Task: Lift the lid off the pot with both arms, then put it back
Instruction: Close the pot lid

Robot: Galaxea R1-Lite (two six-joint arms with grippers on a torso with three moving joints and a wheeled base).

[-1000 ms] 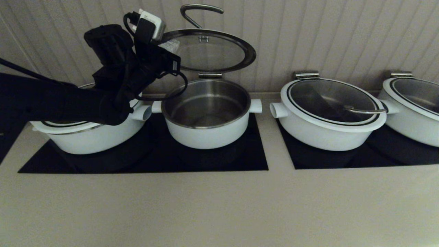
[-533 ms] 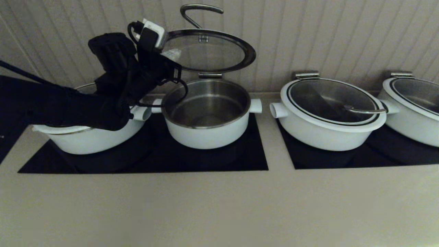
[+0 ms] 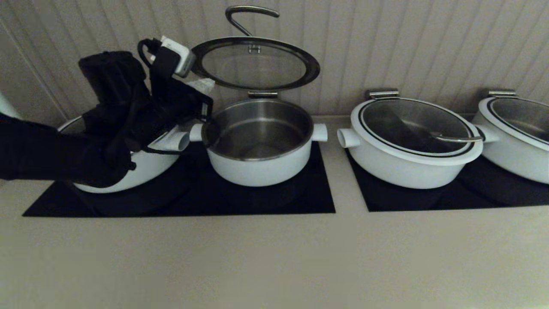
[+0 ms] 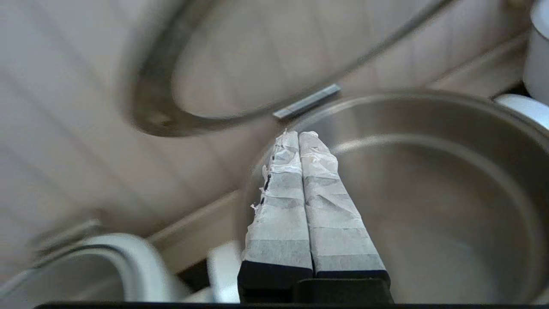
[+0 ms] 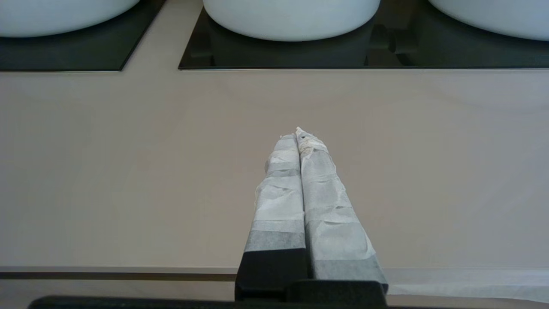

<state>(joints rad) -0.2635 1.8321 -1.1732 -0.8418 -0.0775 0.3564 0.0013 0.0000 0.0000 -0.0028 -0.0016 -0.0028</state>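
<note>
Your lid (image 3: 255, 64) stands tilted open on its hinge above the empty pot (image 3: 258, 141), just ahead of your left gripper (image 4: 299, 134), fingers pressed together holding nothing, while your right gripper (image 5: 301, 136), likewise closed, hovers over the counter (image 5: 128, 171).

Left arm (image 3: 64, 150): matte black, bulky shrouded wrist, loose black cable looping behind the jaws. A white block, possibly a camera housing, sits on the wrist. Left gripper (image 4: 299, 136): two long tapered fingers (image 4: 281, 214) wrapped in wrinkled white tape, frayed at the tips, on black bases. Right gripper (image 5: 300, 134): same taped build.
</note>
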